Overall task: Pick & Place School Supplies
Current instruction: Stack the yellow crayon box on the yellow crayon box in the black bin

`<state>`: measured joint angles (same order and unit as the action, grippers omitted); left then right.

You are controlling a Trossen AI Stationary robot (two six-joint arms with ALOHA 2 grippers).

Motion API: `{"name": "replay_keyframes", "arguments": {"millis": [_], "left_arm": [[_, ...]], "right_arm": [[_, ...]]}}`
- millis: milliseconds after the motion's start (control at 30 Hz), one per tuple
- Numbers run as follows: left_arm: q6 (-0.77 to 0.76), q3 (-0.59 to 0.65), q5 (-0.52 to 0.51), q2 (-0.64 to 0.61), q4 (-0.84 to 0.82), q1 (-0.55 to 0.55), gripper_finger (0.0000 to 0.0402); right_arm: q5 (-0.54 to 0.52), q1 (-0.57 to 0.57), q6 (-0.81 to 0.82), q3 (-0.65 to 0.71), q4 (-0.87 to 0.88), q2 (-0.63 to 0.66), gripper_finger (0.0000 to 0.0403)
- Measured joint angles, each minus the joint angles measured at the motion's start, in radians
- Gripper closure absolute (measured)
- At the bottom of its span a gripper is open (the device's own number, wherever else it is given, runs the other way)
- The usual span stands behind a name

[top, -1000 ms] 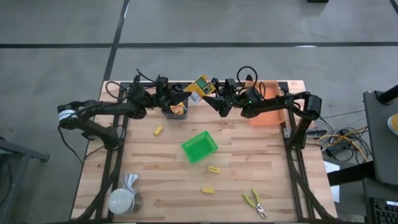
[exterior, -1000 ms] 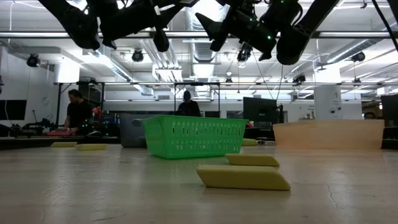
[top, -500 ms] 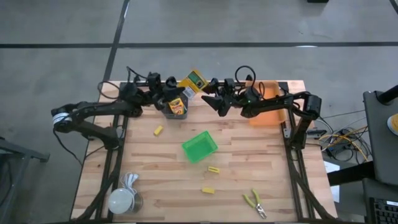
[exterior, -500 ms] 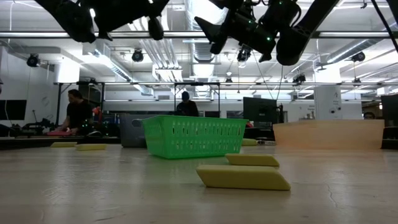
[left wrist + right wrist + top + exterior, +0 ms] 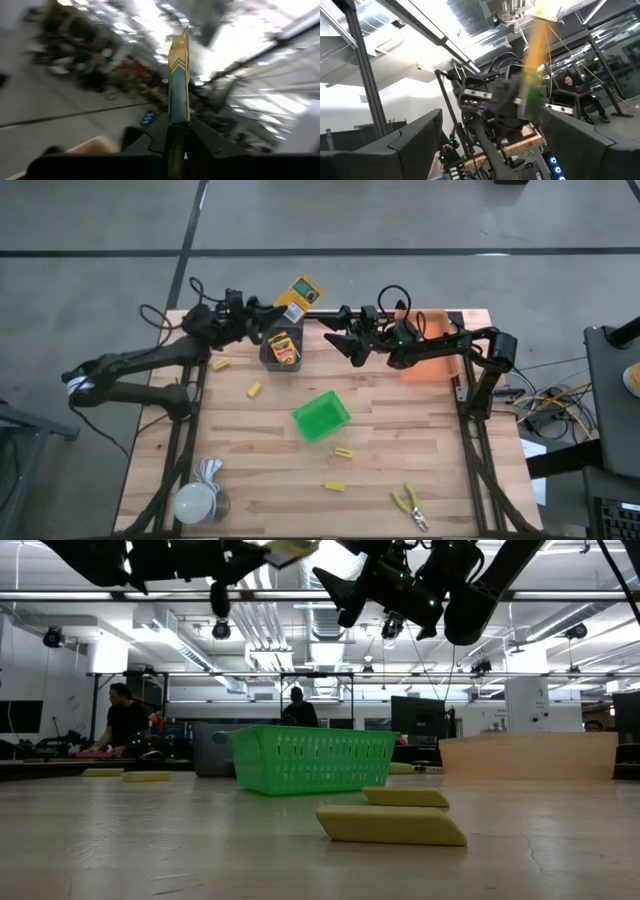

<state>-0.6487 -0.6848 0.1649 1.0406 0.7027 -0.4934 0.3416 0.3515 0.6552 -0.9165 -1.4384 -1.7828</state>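
My left gripper (image 5: 280, 308) is shut on a yellow-and-green crayon box (image 5: 300, 290), held in the air over the table's far edge, just beyond the grey bin (image 5: 270, 358). A second crayon box (image 5: 285, 350) lies inside that bin. My right gripper (image 5: 337, 340) hangs open and holds nothing, to the right of the bin. In the right wrist view the held box (image 5: 535, 60) shows blurred ahead. Small yellow blocks (image 5: 254, 390) (image 5: 344, 452) (image 5: 334, 486) lie flat on the wood, and yellow-handled pliers (image 5: 410, 508) lie near the near edge. My left gripper pinches the crayon box by one end (image 5: 176, 131) between its two fingers (image 5: 152, 137), which press on the box's broad faces. The rest of the box (image 5: 179, 75) sticks out past the fingertips, seen edge-on. It is lifted clear of the table and the bin.
A green basket (image 5: 320, 417) stands at the table's middle and an orange bin (image 5: 432, 358) at the far right. A white round object (image 5: 195, 502) sits at the near left corner. One more yellow block (image 5: 220, 364) lies left of the grey bin. People show in the room behind.
My left gripper has carried the crayon box away from my right gripper, up and toward the table's far left, from beside the right fingers to above the far edge. The left arm has swung leftward with it. My right gripper has stayed open, almost in place.
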Motion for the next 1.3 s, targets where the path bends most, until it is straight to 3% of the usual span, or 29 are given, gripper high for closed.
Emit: {"name": "replay_keyframes", "arguments": {"millis": [267,367,467,900,1300], "left_arm": [[-0.013,0.0,-0.312,-0.155,-0.487,0.0,0.0358],[-0.079,0.0,-0.453,-0.193,-0.679,0.0,0.0358],[-0.162,0.003,-0.53,-0.197,-0.813,0.0,0.0358],[-0.249,0.004,-0.546,-0.016,-0.87,0.0,0.0358],[-0.315,0.005,-0.483,0.199,-0.862,0.001,0.0358]], "right_arm": [[0.0,0.0,0.0,0.0,0.029,0.0,0.0076],[0.0,0.0,0.0,0.0,0.041,0.0,0.0076],[0.0,0.0,0.0,0.0,0.048,0.0,0.0076],[-0.004,0.0,-0.003,0.0,0.051,0.0,0.0076],[-0.004,0.0,0.0,0.0,0.051,0.0,0.0076]]}}
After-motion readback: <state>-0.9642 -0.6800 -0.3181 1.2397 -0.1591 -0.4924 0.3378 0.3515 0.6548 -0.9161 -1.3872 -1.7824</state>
